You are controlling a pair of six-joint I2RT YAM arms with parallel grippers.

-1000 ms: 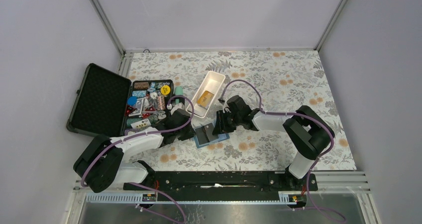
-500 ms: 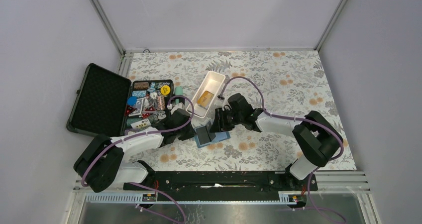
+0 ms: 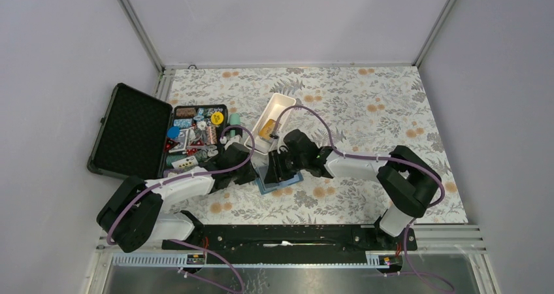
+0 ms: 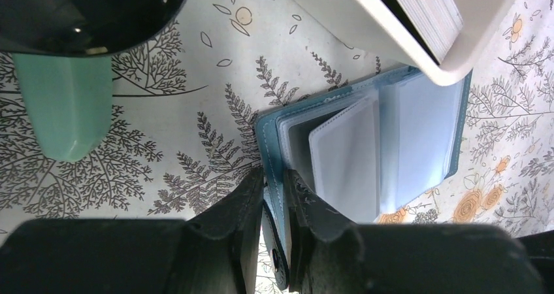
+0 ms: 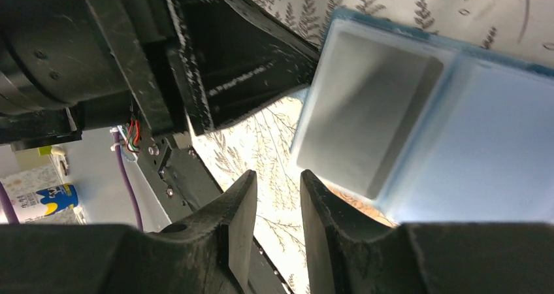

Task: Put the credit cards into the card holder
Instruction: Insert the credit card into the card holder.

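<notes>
The left pincer (image 4: 273, 193) clamps the edge of the open card holder (image 4: 418, 117) on the surface (image 3: 366, 111). The right pincer (image 5: 277, 196) hangs released above the sleeved dark card (image 5: 369, 114). Next, seemingly, comes fetching the golden card (image 3: 266, 129) from the white tray (image 3: 282, 101).

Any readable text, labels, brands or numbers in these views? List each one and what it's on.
No text can be read in any view.
Blue-and-white container, at the edge of the right wrist view: printed label, too blurred to read.
Golden-orange card in the white tray: any print is too small.
Trinkets in the black case: markings too small.
Card holder: clear pages, no lettering visible.
</notes>
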